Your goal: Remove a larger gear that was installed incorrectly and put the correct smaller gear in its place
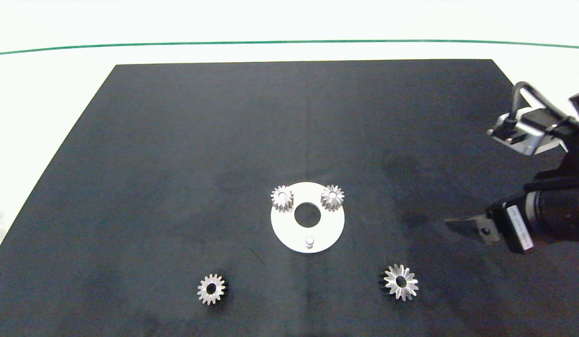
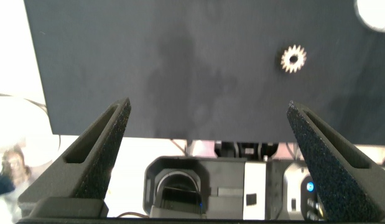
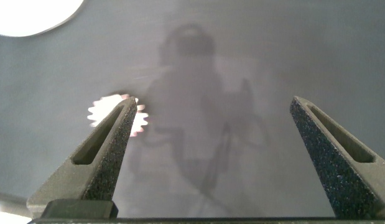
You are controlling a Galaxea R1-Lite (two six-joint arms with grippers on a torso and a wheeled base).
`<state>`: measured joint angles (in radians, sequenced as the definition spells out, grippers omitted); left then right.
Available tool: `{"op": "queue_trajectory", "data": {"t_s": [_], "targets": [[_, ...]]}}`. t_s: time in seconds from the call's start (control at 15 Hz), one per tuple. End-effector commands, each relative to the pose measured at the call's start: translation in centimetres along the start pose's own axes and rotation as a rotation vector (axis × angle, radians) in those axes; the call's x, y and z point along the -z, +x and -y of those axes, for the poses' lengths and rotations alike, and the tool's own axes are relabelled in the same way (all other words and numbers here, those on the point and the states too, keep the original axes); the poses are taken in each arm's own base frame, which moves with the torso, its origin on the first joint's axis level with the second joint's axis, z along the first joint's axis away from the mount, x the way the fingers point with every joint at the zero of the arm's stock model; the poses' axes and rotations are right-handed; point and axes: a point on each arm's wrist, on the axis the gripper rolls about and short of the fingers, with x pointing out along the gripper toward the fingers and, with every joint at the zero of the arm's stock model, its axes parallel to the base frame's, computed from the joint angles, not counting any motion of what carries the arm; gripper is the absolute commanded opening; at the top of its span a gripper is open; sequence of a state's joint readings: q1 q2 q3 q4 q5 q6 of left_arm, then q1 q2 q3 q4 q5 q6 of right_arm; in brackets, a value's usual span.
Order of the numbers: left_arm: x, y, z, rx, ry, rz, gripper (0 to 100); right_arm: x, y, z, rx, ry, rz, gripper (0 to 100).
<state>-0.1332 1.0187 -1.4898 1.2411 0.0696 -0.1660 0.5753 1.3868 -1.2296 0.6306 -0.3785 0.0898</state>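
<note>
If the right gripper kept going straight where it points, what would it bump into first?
Probably the white disc. The right gripper points left across the bare mat, passing above the larger gear. Its height is unclear, so it might clear the disc.

My white table [image 1: 51,79] carries a black mat [image 1: 177,154]. On the mat lie a white disc [image 1: 327,231] near its middle, the smaller gear [image 1: 211,289] toward the front left corner, and the larger gear [image 1: 401,282] front right.
</note>
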Motion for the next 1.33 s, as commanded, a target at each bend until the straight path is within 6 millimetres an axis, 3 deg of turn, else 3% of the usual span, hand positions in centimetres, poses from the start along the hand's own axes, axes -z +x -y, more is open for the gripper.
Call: {"op": "queue_trajectory", "data": {"t_s": [0.07,0.33,0.6,0.73,0.93,1.13,1.33], "targets": [[-1.7,3.4,1.2,0.033,0.027,-0.14,100,-1.4,-2.3,3.7,0.105,0.119,0.04,100],[-3.9,6.6,5.2,0.134,0.038,-0.147,100,-2.0,-0.8,3.5,0.112,0.116,0.0,100],[-4.7,8.8,7.4,0.086,0.07,-0.18,100,-2.1,-2.3,4.3,-0.007,0.136,-0.021,100],[-4.7,9.8,8.7,0.072,0.1,-0.207,100,-2.1,-4.1,4.5,-0.155,0.139,-0.068,100],[-4.4,12.2,11.3,-0.054,0.126,-0.199,100,-2.1,-3.9,4.7,-0.149,0.14,-0.08,100],[-3.8,12.3,12.7,-0.035,0.165,-0.208,100,-2.1,-3.9,5.2,-0.129,0.158,-0.076,100],[-3.1,13.8,14.1,-0.057,0.179,-0.257,100,-2.0,-4.1,5.3,-0.126,0.16,-0.072,100]]}}
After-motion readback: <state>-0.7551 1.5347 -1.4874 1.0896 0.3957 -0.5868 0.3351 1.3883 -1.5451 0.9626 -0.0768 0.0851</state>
